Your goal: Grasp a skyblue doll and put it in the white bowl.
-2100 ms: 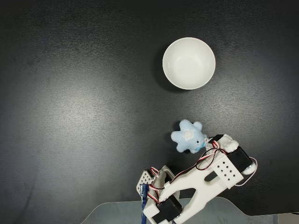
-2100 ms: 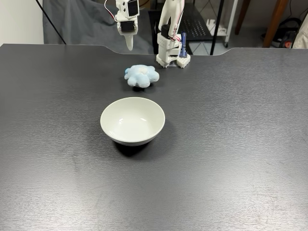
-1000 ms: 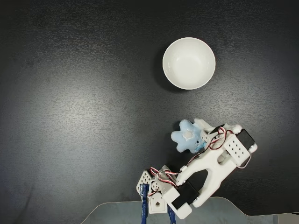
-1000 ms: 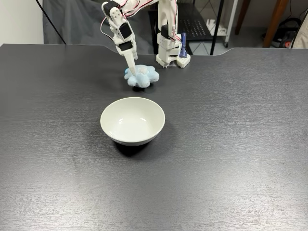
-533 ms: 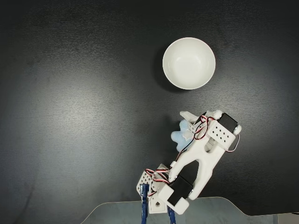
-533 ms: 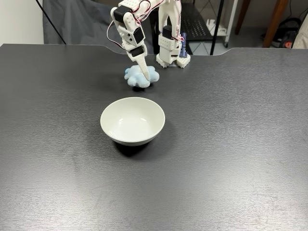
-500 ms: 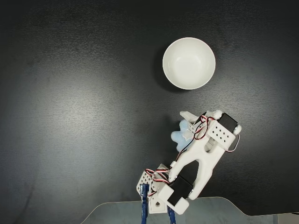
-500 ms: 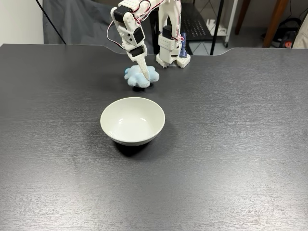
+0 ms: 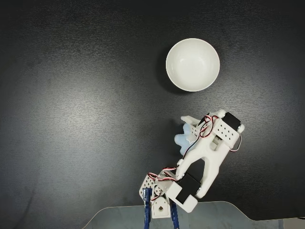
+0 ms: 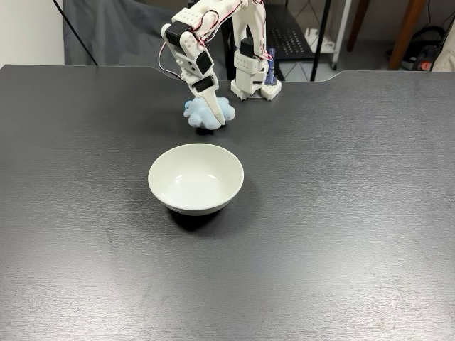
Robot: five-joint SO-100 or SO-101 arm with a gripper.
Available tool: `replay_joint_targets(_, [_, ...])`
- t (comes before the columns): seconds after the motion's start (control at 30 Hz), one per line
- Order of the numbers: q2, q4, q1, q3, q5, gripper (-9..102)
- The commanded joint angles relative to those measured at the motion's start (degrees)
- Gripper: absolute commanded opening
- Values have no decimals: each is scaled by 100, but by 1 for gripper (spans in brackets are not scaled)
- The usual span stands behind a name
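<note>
The arm has swung over the doll [image 9: 181, 139]; fingers [image 10: 215, 115] against it, grip unclear; bowl [image 9: 192, 65] at 12 o'clock.

Black table [image 10: 341, 213]: white bowl [image 10: 196, 178], skyblue doll [image 10: 202, 114]

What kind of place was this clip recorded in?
Probably an office or hobby workspace: a dark desk carrying a small white arm, with chair legs and cables on the floor behind.
</note>
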Motion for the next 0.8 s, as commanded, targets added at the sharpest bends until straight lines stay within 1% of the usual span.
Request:
replay_joint_targets(0.0, [79, 264, 264, -132, -35, 56])
replay_joint_targets(0.13, [79, 264, 492, -132, -35, 56])
replay_joint_targets(0.5, [53, 246, 448, -141, -35, 56])
replay_joint_targets(0.77, [-659, 246, 519, -141, -35, 56])
